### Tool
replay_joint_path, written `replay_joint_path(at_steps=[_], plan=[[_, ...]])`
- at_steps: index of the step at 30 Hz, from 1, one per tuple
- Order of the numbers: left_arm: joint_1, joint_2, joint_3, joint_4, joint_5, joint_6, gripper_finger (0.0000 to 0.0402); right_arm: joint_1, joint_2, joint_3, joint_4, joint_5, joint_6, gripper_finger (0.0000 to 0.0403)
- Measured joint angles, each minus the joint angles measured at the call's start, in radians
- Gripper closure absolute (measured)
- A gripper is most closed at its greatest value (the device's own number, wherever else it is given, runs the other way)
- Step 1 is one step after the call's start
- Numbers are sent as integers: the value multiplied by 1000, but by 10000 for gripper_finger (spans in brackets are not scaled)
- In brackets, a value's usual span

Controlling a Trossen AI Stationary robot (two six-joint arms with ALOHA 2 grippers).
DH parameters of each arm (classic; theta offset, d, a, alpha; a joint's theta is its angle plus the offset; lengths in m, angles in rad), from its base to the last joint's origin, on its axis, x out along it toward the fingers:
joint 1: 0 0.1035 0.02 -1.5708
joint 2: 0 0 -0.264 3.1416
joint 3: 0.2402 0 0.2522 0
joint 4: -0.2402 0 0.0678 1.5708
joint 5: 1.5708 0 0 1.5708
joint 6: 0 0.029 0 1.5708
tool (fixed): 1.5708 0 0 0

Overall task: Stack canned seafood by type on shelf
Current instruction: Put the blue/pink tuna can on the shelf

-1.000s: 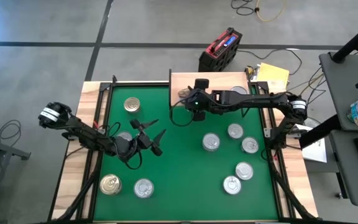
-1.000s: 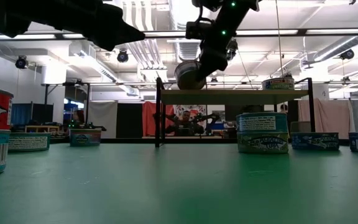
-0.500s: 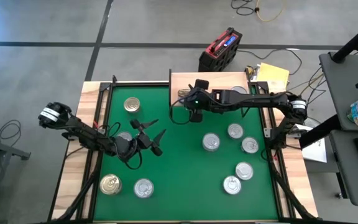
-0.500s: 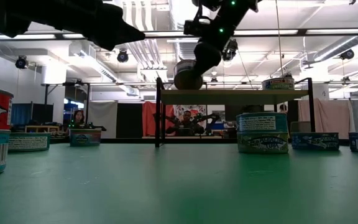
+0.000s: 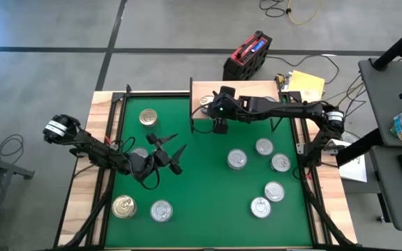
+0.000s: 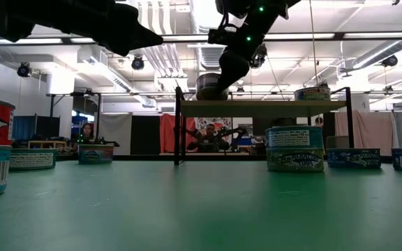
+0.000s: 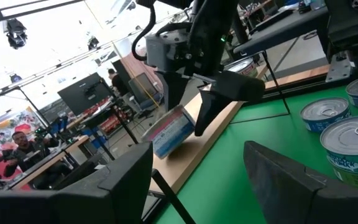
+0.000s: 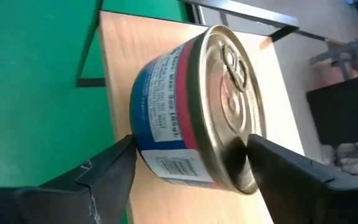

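While over shelf (image 5: 250, 89), right gripper (image 5: 209, 106) tilted.

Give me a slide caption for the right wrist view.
Right gripper setting a blue-and-red labelled can on the wooden shelf, fingers flanking it.

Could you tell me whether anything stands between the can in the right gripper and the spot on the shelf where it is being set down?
Nothing visible does. The right gripper has the can between its fingers at the shelf near its left end, over bare wood. The other can on the shelf sits toward the opposite end.
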Motion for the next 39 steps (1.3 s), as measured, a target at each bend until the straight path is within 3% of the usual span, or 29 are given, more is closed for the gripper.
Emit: replay_joint_path(at_steps=[12,21,26,36,39], plan=[[1,0,0,-17,0,-2,167,-4,0,20,1,-1,44,67],[1,0,0,-36,-1,-24,167,-13,-65,71,-32,-110,92,87],[1,0,0,-39,8,-26,167,-71,-77,80,-26,-251,115,144],[-5,0,0,-92,197,-99,172,-215,-59,79,-18,-481,94,356],[-5,0,0,-109,228,-130,200,-226,-59,79,-18,-521,77,386]])
